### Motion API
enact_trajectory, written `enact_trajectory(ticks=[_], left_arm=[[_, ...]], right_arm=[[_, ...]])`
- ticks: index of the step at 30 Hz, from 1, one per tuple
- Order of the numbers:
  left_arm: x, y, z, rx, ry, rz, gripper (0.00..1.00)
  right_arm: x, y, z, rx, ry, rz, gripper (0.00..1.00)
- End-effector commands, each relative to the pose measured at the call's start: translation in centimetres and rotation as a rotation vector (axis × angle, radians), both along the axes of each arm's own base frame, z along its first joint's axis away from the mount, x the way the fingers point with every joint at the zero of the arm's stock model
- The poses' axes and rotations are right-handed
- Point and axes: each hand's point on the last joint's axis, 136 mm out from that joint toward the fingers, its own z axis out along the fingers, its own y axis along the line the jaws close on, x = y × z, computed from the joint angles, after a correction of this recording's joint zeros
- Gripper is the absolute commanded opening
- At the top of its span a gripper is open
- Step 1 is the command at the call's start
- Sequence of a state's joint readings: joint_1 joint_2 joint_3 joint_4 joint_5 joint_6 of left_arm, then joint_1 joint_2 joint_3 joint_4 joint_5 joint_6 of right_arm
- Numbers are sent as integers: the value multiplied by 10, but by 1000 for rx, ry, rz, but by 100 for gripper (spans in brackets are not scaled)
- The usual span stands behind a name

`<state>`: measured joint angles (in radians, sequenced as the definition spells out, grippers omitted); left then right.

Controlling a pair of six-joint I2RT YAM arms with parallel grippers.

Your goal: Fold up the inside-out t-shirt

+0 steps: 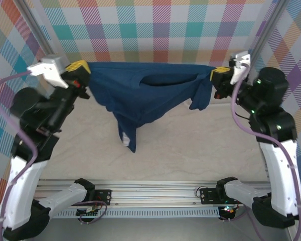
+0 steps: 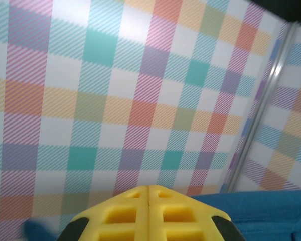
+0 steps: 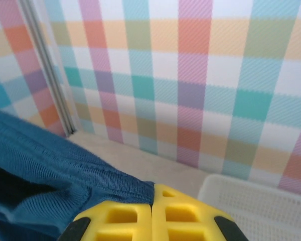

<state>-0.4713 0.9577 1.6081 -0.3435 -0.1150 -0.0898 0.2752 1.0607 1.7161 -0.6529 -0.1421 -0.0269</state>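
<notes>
Up above the tabletop [image 1: 190, 150], the dark navy t-shirt [image 1: 140, 95] hangs stretched out, sagging in its middle. The left pincer [image 1: 83, 70] pinches the t-shirt's left top corner and the right pincer [image 1: 218, 75] its right top corner, yellow fingers pressed together on cloth.

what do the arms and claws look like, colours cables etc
Both arms have black joints and white lower links, with a lilac cable along each. The left claw and right claw have yellow waffle-patterned fingers under white camera mounts.

No readable text, white patch [image 1: 125, 139] on the t-shirt [image 1: 140, 93] too small to make out, nothing else lettered
</notes>
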Motion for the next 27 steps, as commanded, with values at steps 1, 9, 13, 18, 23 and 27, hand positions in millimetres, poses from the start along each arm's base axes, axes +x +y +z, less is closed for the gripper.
enact_trajectory(ticks=[1,9,13,18,23,27], left_arm=[[12,-2,-15,21,78,25,0],[62,14,-31,109,175,242,0],[131,28,-72,119,293,347,0],[228,48,-150,148,470,430,0],[319,55,-253,197,654,443,0],[351,39,-294,224,773,370,28]], right_arm=[[-24,-7,31,-7,-78,1,0],[29,-6,44,-38,-87,-73,0],[107,8,20,-68,-24,-111,0],[228,40,-51,-147,94,-126,0],[339,69,-151,-196,217,-174,15],[360,76,-192,-181,271,-190,39]])
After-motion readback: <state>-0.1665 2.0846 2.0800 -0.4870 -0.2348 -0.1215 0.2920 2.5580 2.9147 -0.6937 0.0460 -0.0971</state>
